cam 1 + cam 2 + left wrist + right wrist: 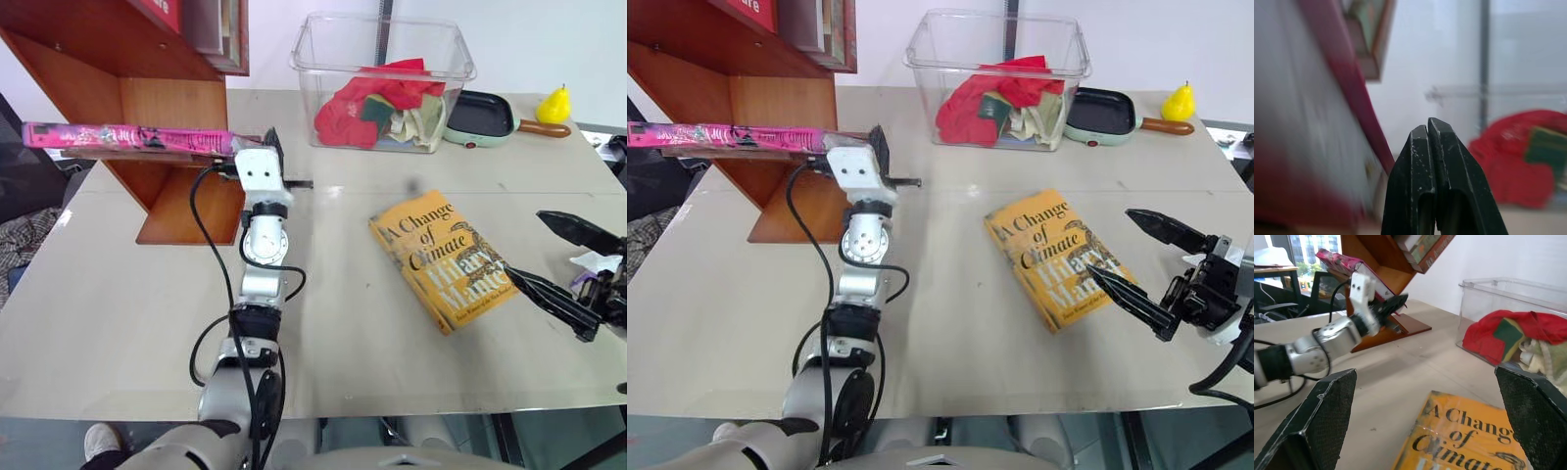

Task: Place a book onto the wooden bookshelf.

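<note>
The pink book lies flat on a board of the wooden bookshelf, its far end jutting out past the shelf's left side. My left gripper sits at the book's right end, shut, with nothing between its fingers; the book's pink edge runs beside them. Whether the fingers touch the book I cannot tell. My right gripper hovers open at the table's right side, over the edge of an orange-yellow book. The right wrist view takes in the book, the bookshelf and the left gripper.
An orange-yellow book lies flat at centre right of the table. At the back stand a clear plastic bin holding red cloths, a mint frying pan and a yellow pear. Other books sit on the upper shelf.
</note>
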Motion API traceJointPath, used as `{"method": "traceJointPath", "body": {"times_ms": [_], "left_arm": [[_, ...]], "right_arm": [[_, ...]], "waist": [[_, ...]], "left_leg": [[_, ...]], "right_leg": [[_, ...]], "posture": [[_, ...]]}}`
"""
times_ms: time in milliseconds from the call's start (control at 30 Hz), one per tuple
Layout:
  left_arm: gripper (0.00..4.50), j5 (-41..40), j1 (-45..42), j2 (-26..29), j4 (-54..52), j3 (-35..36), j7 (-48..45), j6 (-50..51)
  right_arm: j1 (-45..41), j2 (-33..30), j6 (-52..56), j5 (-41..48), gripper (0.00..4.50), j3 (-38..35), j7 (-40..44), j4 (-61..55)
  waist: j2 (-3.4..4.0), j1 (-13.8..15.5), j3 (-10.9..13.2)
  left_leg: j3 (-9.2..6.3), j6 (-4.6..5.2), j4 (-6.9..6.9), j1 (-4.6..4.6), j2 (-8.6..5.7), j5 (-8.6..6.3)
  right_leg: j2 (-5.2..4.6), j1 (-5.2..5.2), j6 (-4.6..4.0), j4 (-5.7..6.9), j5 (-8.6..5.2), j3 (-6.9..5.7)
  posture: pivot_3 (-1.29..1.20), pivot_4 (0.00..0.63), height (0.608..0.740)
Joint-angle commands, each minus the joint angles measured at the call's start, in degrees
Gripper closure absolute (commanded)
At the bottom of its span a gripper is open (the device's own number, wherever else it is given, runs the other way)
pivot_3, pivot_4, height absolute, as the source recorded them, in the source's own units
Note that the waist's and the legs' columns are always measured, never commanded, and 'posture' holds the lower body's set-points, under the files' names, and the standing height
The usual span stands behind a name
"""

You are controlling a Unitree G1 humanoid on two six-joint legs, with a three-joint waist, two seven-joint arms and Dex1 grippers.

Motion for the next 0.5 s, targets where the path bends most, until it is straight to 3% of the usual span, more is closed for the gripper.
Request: {"method": "traceJointPath", "body": {"times_ms": [33, 67, 133, 233, 333, 500], "left_arm": [[4.06, -9.5, 6.7, 6.2, -10.0, -4.0, -19.1, 4.7], [3.95, -11.1, 8.2, 7.9, -11.6, -4.1, -21.8, 6.3], [3.23, -16.9, 12.2, 12.2, -16.7, -3.4, -27.9, 12.6], [1.7, -29.0, 19.3, 22.5, -27.6, 0.7, -35.2, 27.7], [0.12, -34.5, 25.8, 32.4, -33.9, 6.0, -40.3, 35.1], [0.04, -36.9, 37.2, 41.7, -37.5, 16.9, -45.7, 39.4]], "right_arm": [[0.7, 0.0, -0.3, -1.0, 0.0, -0.3, 0.7, 0.5], [1.0, 0.0, -0.4, -1.3, 0.0, -0.4, 1.0, 0.8], [2.2, 0.0, -0.5, -2.1, 0.0, -0.8, 1.6, 1.3], [6.4, -0.2, -0.8, -4.4, 0.0, -2.6, 4.1, 2.2], [10.1, 0.0, -1.6, -6.3, 0.0, -5.0, 6.3, 3.9], [15.5, 0.1, -3.8, -10.8, 0.0, -8.2, 10.9, 8.9]], "waist": [[0.01, -0.2, 0.0], [-0.01, -0.2, 0.0], [0.01, -0.3, 0.0], [0.04, -0.3, 0.0], [0.09, -0.1, 0.0], [0.14, -0.1, 0.0]], "left_leg": [[0.01, 0.0, -0.01, 0.0, 0.0, 0.0], [0.01, 0.0, -0.02, 0.0, 0.01, 0.0], [0.0, 0.0, -0.02, 0.0, 0.03, 0.0], [-0.01, 0.0, -0.02, 0.02, 0.26, 0.0], [0.0, 0.0, -0.03, 0.03, 0.35, 0.0], [0.12, -0.02, -0.03, 0.05, 0.54, -0.02]], "right_leg": [[-0.01, 0.0, -0.18, 0.0, -0.07, 0.01], [-0.02, 0.0, -0.19, -0.01, -0.07, 0.01], [-0.02, -0.01, -0.24, 0.0, -0.1, 0.01], [-0.03, -0.02, -0.26, 0.02, -0.12, -0.02], [-0.06, -0.06, -0.05, 0.02, -0.26, -0.05], [-0.3, -0.04, -0.04, -0.14, -0.27, -0.06]], "posture": [[0.0, 0.15, 0.74], [0.0, 0.15, 0.74], [0.0, 0.15, 0.74], [0.0, 0.15, 0.74], [0.0, 0.15, 0.74], [0.0, 0.15, 0.74]]}}
